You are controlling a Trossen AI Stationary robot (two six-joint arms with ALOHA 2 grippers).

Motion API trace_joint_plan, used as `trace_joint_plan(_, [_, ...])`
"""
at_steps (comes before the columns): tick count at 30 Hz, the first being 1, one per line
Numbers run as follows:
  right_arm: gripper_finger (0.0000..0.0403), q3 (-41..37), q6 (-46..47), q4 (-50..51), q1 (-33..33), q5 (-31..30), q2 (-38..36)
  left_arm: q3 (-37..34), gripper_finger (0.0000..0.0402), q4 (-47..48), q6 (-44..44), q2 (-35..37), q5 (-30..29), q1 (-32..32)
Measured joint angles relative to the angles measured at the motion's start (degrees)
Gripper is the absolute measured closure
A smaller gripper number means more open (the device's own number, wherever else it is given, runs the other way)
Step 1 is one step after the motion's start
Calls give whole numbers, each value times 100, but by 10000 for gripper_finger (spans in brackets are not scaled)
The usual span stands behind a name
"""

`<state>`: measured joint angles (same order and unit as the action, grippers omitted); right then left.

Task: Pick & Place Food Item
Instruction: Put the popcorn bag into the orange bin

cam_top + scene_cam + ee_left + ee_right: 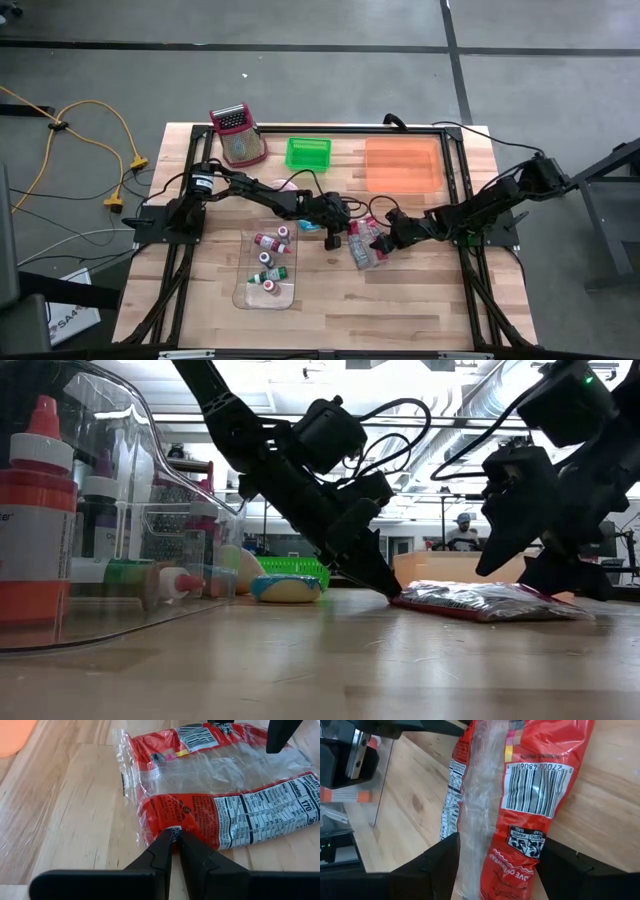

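A red and clear food bag (366, 248) with a nutrition label lies flat on the wooden table (420, 300) near its middle, and shows again as the bag (220, 785) in the left wrist view. My left gripper (334, 233) reaches in from the left and is shut on the bag's edge. My right gripper (495, 862) comes from the right, slanting down over the bag's other end, and is open, one finger on either side of that end (512, 820). Whether these fingers touch the bag I cannot tell. My left gripper pinches the bag's side edge (174, 831), by the red printed band, between its two shut fingertips. The fingers slant down from the table's left side. The bag lies flat on the table, and in the low view the fingertips (392, 592) meet its edge at table height.
A clear tray (252, 290) with several small bottles lies at the near left. A green basket (308, 152) and an orange tray (402, 165) stand at the far side, a red item (238, 135) at the far left. Bare wood lies near the front right.
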<state>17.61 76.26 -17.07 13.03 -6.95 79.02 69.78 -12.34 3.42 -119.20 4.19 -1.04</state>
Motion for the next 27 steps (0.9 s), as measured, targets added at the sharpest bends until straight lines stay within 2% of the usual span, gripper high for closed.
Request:
trace_joint_plan(4, [193, 2, 19, -31, -4, 152, -2, 0, 371, 0, 0, 0, 0, 0])
trace_joint_plan(15, [308, 2, -7, -1, -3, 342, -2, 2, 371, 2, -2, 0, 19, 4])
trace_joint_plan(27, [366, 9, -320, -57, -1, 421, -15, 4, 371, 0, -2, 0, 17, 4])
